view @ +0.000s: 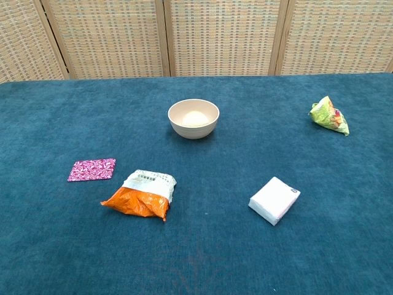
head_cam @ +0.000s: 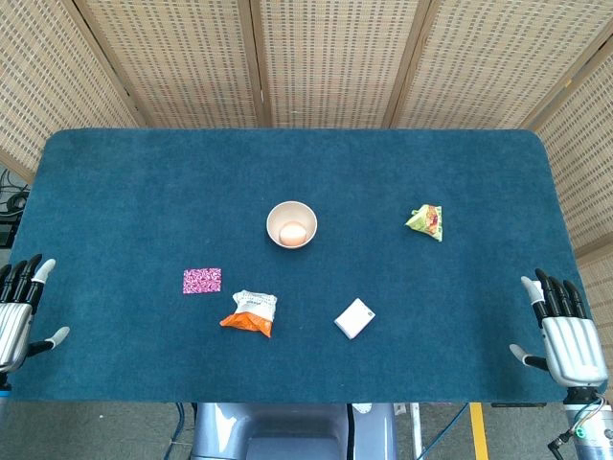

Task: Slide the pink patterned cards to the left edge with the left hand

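Over by the table's left edge, the left hand hovers spread and empty; pink patterned cards lie well apart, near the orange snack bag, which a careless reach may snag.

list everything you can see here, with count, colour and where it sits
pink patterned cards: one flat stack, pink and white, left of centre on the table
orange and white crinkled snack bag: one, lying just right of the cards, nearer the robot
cream round bowl: one, mid-table, holding a pale orange egg-like thing
white flat rectangular packet: one, right of the snack bag
green foil pyramid-shaped packet: one, far right
blue carpeted table: one, under everything
woven wicker screen: tan panels behind the table
left hand: open, at the left table edge
right hand: open, at the right table edge
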